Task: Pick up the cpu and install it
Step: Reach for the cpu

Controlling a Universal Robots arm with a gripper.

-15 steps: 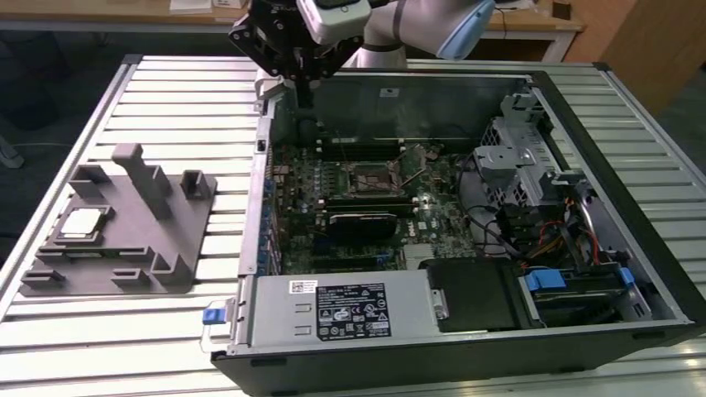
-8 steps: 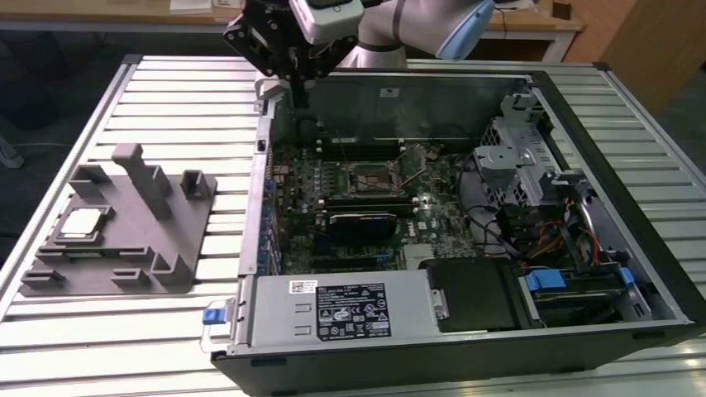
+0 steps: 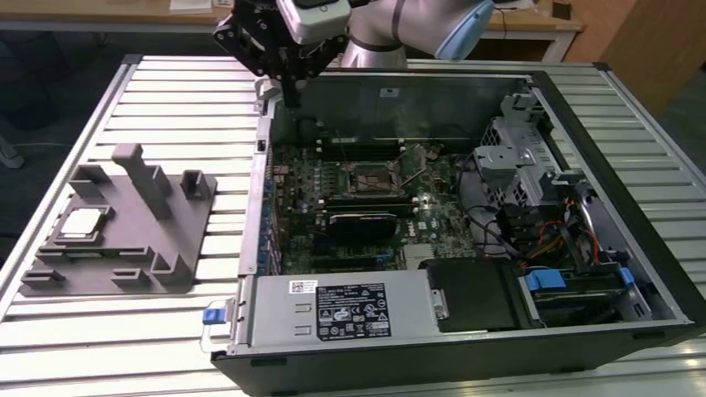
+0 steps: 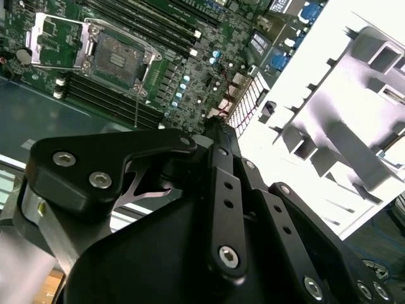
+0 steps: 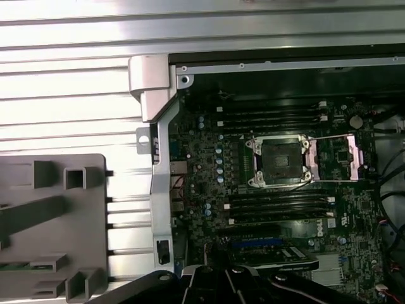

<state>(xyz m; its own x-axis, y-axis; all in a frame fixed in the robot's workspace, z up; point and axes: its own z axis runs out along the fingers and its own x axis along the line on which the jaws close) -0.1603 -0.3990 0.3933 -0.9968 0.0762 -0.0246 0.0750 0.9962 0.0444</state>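
Upper middle of exterior view, over case edge: my fingers pinched together, empty. cpu lies on grey tray, frame's left. Pick not begun, I judge; grasp calls for fingers spread over chip.

So the surface is a metal top made of long pale slats with thin dark gaps between them. Two things sit straight on it. Over on the exterior view's left there's a grey moulded tray with upright posts, lying flat. Near it, toward the exterior view's right, is an open computer case on its side, covering most of the slats. They don't touch; a strip of bare slats runs between them.
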